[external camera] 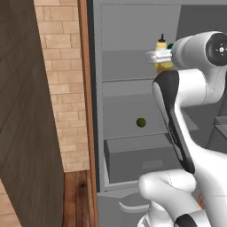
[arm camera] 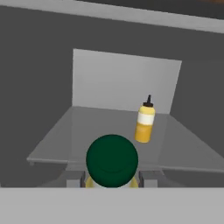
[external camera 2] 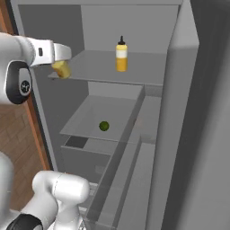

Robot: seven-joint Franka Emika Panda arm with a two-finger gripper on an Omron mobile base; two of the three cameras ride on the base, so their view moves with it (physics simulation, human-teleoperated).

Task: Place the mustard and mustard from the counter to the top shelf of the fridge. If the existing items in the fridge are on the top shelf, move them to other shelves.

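Observation:
Inside the open fridge, a slim orange-tinted mustard stands upright on the top shelf, towards the back. My gripper is shut on the second, squatter mustard, whose dark round cap sits between the fingers in the hand view. It hangs at the shelf's front left edge. A small dark green ball lies on the shelf below.
Under the ball's shelf is a wide grey drawer. The fridge's side wall and door rise on the right. A brick wall and a dark wooden panel stand left of the fridge.

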